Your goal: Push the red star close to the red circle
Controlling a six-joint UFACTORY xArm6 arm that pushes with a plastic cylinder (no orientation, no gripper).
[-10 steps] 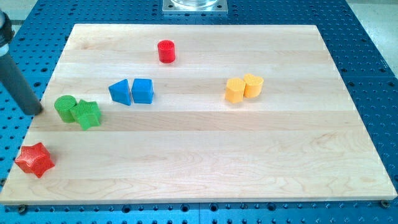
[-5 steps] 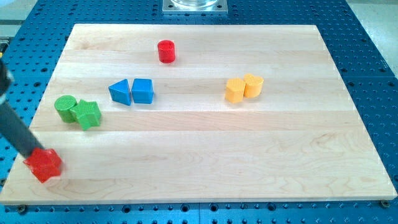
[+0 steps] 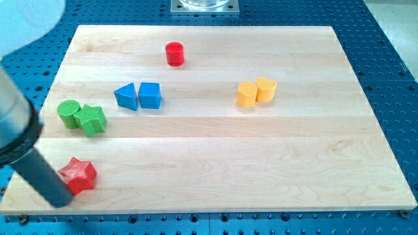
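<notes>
No jaws are carried on this arm, so nothing can be opened, clenched or grasped; the work is done by my tip (image 3: 61, 201), the lower end of a dark rod that is seen slanting down from the view's upper left. The tip is planted near the board's bottom-left corner, and it is pressed right up against the lower-left side of the red star (image 3: 78, 175), or so close that no gap can be made out. The star is found just up and to the right of the tip, lying flat; one point is aimed toward the view's top, and no long axis can be named for so even a shape. Further up from the tip, a green star (image 3: 92, 119) is seen touching a green cylinder (image 3: 68, 111) on its left. Up and to the right of that pair, a blue triangle (image 3: 126, 96) and a blue cube (image 3: 149, 95) are set side by side. The red circle (image 3: 174, 53) is stood well apart from the tip, far up and to the right, near the top edge of the wooden board (image 3: 261, 163). Farthest to the right, two yellow blocks (image 3: 256, 92) are seen touching each other.
</notes>
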